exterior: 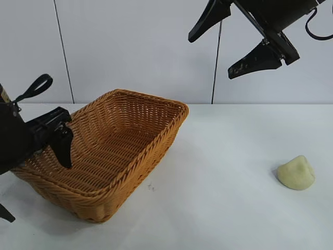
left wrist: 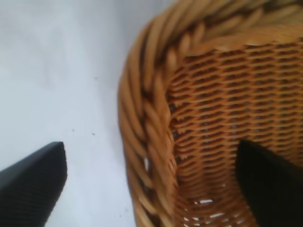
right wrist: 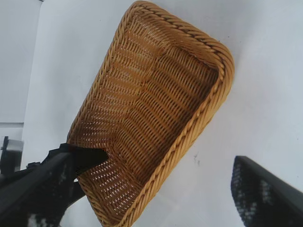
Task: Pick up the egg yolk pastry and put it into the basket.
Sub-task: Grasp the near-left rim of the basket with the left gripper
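Observation:
The egg yolk pastry (exterior: 295, 172), a pale cream-yellow lump, lies on the white table at the right, far from the basket. It does not show in either wrist view. The orange-tan wicker basket (exterior: 171, 138) stands at the left centre and holds nothing. My right gripper (exterior: 212, 56) is open and empty, high above the table at the upper right; its wrist view looks down on the basket (right wrist: 222, 61). My left gripper (exterior: 62, 151) is open at the basket's left end. Its jaws straddle the braided rim (left wrist: 142, 118), one finger inside and one outside.
The white table (exterior: 223, 156) lies bare between the basket and the pastry. A white wall stands behind the table. The left gripper's finger (right wrist: 87, 158) shows over the basket's end in the right wrist view.

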Motion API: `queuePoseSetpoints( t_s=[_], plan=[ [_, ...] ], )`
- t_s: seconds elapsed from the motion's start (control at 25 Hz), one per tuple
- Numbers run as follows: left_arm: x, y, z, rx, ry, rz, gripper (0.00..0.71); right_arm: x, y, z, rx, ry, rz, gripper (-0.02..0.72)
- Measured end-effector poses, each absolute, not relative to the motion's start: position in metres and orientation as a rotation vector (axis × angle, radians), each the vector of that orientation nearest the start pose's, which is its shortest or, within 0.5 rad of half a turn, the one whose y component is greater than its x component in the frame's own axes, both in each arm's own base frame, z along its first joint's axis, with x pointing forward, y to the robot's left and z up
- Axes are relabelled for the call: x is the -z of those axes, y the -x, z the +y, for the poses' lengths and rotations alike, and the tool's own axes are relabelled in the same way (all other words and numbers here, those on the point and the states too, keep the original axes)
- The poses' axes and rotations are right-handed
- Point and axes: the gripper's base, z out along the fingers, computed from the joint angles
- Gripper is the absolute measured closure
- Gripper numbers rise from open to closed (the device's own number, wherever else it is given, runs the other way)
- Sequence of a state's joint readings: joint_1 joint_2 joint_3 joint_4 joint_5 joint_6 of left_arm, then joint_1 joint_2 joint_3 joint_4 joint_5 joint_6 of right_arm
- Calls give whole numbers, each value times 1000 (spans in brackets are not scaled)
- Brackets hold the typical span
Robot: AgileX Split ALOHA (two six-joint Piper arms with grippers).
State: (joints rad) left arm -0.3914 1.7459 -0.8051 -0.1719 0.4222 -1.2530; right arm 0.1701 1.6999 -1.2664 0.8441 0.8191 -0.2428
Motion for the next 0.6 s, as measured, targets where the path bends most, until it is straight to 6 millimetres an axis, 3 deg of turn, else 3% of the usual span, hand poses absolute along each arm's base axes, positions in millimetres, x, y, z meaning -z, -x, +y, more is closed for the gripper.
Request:
queuePoseSetpoints(
  t_s=[0.4, 0.48, 0.6],
  plan=[
    [-129, -274, -119, 506, 1441, 2642, 37, -271, -348, 110, -959, -73, 2573, 59],
    [-129, -274, -119, 508, 1439, 2639, 120, -271, -348, 110, -960, -73, 2573, 59],
    [-129, -274, -119, 513, 1443, 2637, 325, -271, -348, 110, -960, -73, 2573, 59]
  ],
)
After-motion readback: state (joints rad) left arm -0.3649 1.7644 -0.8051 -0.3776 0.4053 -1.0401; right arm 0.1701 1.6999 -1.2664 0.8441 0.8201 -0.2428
